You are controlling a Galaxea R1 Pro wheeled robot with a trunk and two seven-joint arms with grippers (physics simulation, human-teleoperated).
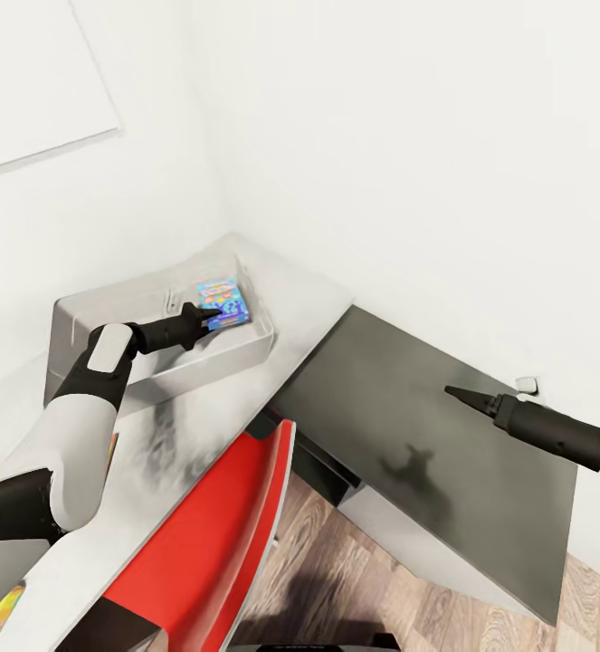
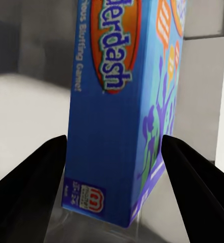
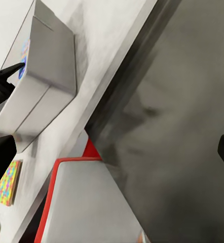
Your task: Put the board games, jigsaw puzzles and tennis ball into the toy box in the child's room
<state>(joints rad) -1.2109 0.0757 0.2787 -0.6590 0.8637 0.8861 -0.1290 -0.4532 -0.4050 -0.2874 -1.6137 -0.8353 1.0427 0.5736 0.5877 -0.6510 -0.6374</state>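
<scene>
Head view: the left fingers [image 1: 211, 315] reach into the grey toy box [image 1: 82, 317] on the pale bench [image 1: 309, 299]. The blue game box [image 1: 223, 303] lies inside, gripped between the fingers. Right fingers [image 1: 458, 394] hover over the dark side cabinet [image 1: 444, 471]; I cannot tell their gap. A puzzle square [image 3: 7, 183] lies on the bench.

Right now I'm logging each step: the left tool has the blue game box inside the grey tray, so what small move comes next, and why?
Probably open the left tool's fingers before drawing it straight back out of the toy box. The blue board game already lies inside it, and the left wrist view shows both fingers against the game's sides, so it looks still held. The right tool hovers idle over the dark cabinet top.
</scene>
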